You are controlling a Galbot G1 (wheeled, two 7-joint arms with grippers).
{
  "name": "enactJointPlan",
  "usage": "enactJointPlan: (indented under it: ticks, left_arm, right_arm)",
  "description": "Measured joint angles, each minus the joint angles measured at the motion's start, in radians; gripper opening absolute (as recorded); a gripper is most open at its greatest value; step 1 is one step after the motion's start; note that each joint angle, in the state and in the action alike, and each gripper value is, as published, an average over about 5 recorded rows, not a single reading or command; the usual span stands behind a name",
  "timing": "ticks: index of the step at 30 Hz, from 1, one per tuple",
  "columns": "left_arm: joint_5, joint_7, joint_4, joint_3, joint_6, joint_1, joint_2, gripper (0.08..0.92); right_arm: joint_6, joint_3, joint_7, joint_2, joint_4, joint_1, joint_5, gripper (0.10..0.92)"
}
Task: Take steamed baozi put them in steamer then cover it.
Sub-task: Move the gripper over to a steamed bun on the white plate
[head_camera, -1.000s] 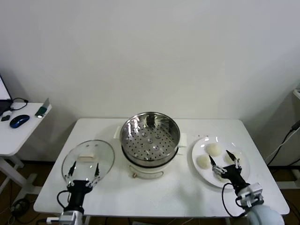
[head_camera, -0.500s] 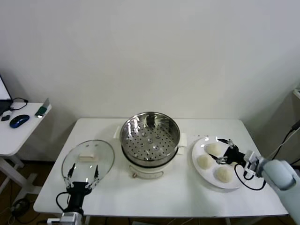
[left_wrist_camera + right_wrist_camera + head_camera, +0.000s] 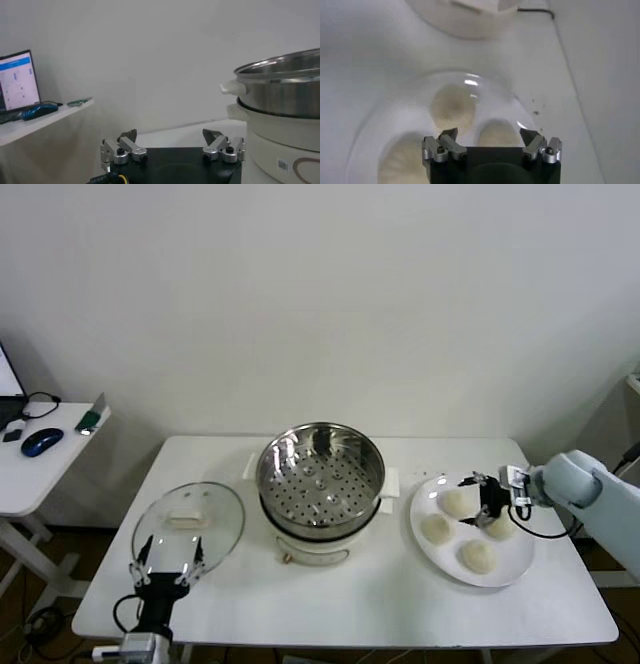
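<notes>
The steamer (image 3: 320, 474), a shiny steel pot with a perforated tray on a white base, stands mid-table with nothing in it. Four cream-white baozi lie on a white plate (image 3: 517, 556) to its right: (image 3: 455, 502), (image 3: 434, 528), (image 3: 478, 556), (image 3: 502, 528). My right gripper (image 3: 477, 502) reaches in from the right, open, low over the plate between the two far buns. In the right wrist view the open gripper (image 3: 490, 137) straddles one baozi (image 3: 492, 134), another (image 3: 452, 105) beyond. The glass cover (image 3: 188, 519) lies flat left of the steamer. My left gripper (image 3: 165, 559) is open and empty by the front edge.
A white side table (image 3: 40, 454) with a mouse stands off the left. The left wrist view shows the open left gripper (image 3: 170, 137) and the steamer's wall (image 3: 280, 100). A wall rises close behind the table.
My right arm has swung from the table's front edge round to the right side, and its gripper now sits over the plate among the far buns. The left gripper has drawn back slightly.
</notes>
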Motion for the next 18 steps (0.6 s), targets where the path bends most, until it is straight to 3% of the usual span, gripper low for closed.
enactJointPlan:
  ticks: [18]
  left_arm:
    - [-0.029, -0.02, -0.017, -0.025, 0.056, -0.02, 0.0, 0.823]
  right_arm:
    - [0.032, -0.267, -0.068, 0.231, -0.298, 0.187, -0.046, 0.823]
